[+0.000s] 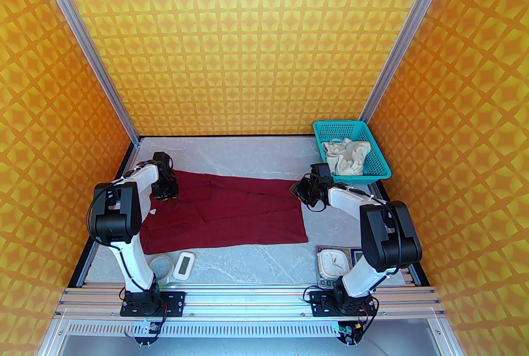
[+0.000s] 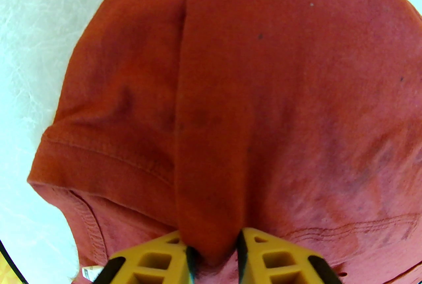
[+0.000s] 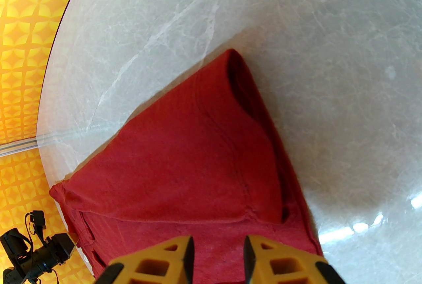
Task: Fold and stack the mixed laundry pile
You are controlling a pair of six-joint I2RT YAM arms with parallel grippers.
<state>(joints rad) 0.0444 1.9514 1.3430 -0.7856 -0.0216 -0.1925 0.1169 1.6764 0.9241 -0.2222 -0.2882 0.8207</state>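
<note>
Laundry: dark red shirt (image 1: 231,209) spread flat mid-table (image 1: 248,151). Left hand (image 2: 214,243) pinches a raised fold at its far-left edge; right hand (image 3: 217,246) is open over its far-right corner. Cream shorts (image 1: 345,158) crumpled in teal basket (image 1: 382,169), far right.

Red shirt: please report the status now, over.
Status: left end effector pinches red shirt at far edge; right end effector is open above it; cream shorts lie in teal basket; white timer lies near hem.
</note>
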